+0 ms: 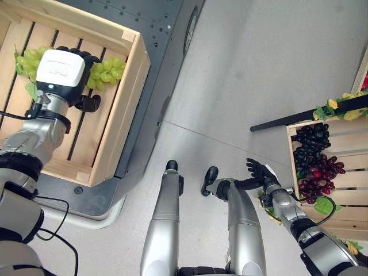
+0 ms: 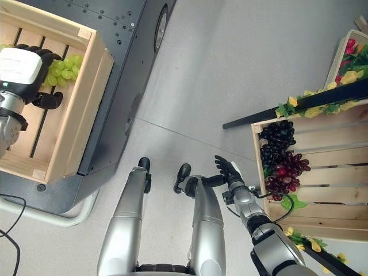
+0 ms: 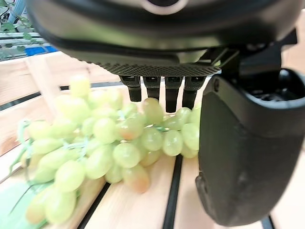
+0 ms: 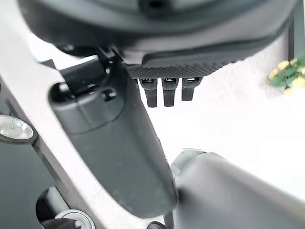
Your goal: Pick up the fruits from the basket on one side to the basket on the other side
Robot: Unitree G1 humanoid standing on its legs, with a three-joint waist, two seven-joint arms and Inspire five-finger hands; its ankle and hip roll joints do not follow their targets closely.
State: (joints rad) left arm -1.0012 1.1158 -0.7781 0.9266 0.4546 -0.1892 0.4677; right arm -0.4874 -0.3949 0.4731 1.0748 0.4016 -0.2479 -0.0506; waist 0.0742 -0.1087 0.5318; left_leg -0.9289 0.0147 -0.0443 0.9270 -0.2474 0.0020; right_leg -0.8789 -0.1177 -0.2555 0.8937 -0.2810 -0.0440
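- My right hand (image 1: 261, 172) hangs idle over the floor beside the right-side wooden crate (image 1: 345, 190); its fingers (image 4: 163, 90) are released and grasping nothing.
- That crate holds a dark grape bunch (image 1: 311, 140) and a red grape bunch (image 1: 319, 175), lying against each other.
- Further out, my left hand (image 1: 60, 72) is inside the slatted crate (image 1: 118, 112) on the left.
- The green grape bunch (image 3: 109, 143) lies on the slats there, right at the fingers (image 3: 155, 88); they are open, not closed on it.
- Judgement: this is the pick-up step for the green bunch. Next I would close my left fingers on the bunch, then lift it out.
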